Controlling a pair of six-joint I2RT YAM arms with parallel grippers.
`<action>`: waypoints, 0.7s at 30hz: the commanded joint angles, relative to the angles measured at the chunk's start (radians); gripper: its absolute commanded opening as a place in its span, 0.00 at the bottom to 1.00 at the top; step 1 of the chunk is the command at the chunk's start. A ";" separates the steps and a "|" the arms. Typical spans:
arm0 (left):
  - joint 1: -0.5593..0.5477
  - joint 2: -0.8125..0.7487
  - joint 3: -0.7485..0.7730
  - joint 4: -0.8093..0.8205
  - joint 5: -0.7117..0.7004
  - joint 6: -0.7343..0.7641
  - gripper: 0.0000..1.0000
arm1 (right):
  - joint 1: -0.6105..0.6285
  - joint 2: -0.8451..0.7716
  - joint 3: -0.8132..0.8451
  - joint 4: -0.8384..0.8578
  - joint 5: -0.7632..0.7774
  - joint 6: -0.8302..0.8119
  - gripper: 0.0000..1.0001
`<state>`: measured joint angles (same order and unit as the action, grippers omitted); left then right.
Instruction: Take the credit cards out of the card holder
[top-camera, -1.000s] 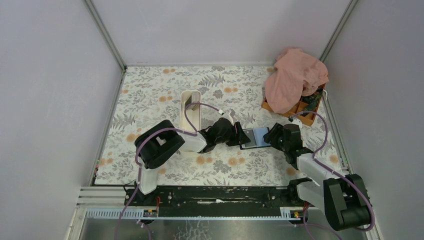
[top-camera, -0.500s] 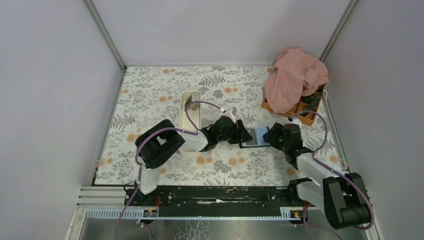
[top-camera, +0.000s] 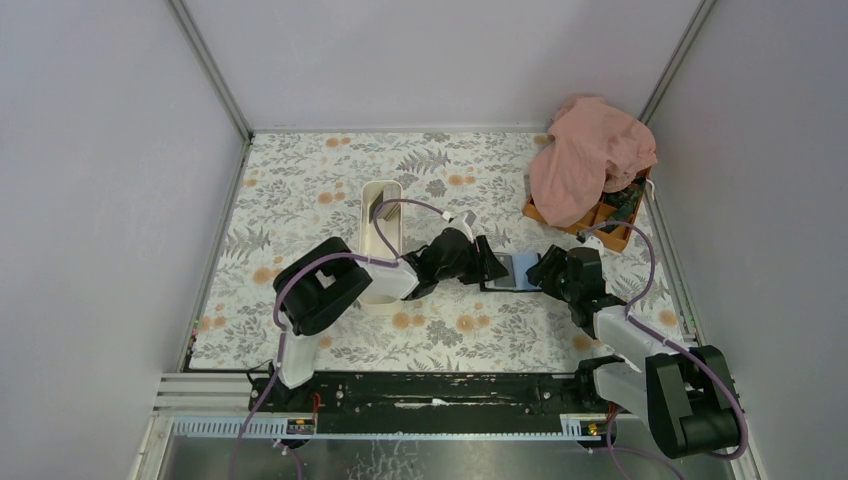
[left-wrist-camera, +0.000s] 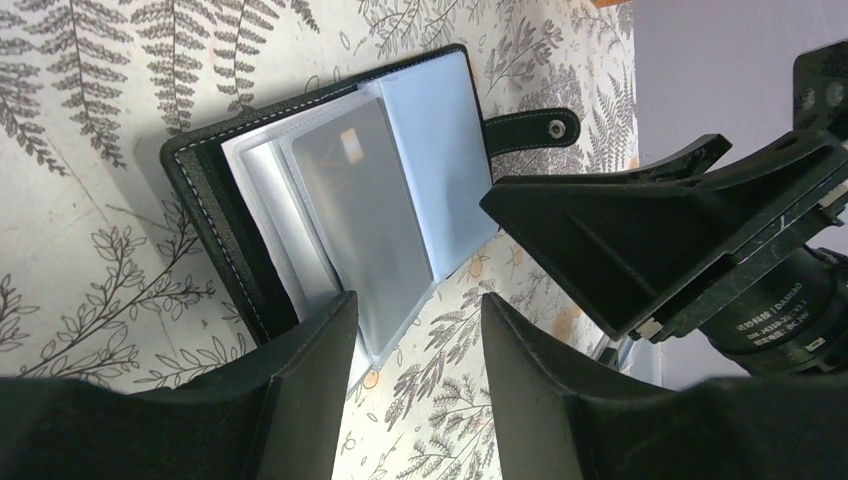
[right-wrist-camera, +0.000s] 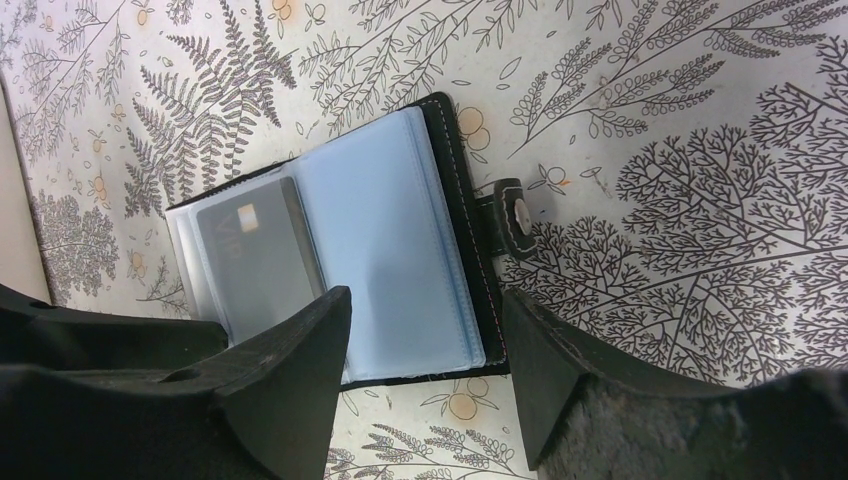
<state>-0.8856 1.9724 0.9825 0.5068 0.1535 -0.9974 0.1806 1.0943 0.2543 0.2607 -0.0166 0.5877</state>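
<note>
- Left gripper (left-wrist-camera: 418, 305): jaws partly apart, straddling the clear sleeves' edge and gripping nothing.
- Right gripper (right-wrist-camera: 425, 300): jaws wide apart over the holder, empty.
- Between them, the small black folding card holder (right-wrist-camera: 390, 230) lies open on the floral bench (right-wrist-camera: 700, 150). 1 grey card (right-wrist-camera: 260, 255) sits sleeved, so removal looks unfinished.
- Beyond, the long white tray (top-camera: 363, 215) holds something dark that I cannot identify.

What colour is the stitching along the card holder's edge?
White stitching on the black card holder; clearest in the left wrist view.
</note>
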 joint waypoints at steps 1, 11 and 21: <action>-0.004 0.016 0.044 0.045 0.027 -0.018 0.55 | 0.002 0.016 -0.001 -0.026 -0.036 -0.002 0.65; -0.004 0.012 0.068 0.043 0.040 -0.023 0.55 | 0.001 0.019 -0.003 -0.021 -0.040 -0.001 0.65; -0.006 0.006 0.096 0.021 0.044 -0.017 0.55 | 0.002 0.022 -0.003 -0.015 -0.039 0.003 0.65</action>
<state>-0.8822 1.9747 1.0504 0.5106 0.1753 -1.0100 0.1772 1.1004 0.2543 0.2710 -0.0174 0.5838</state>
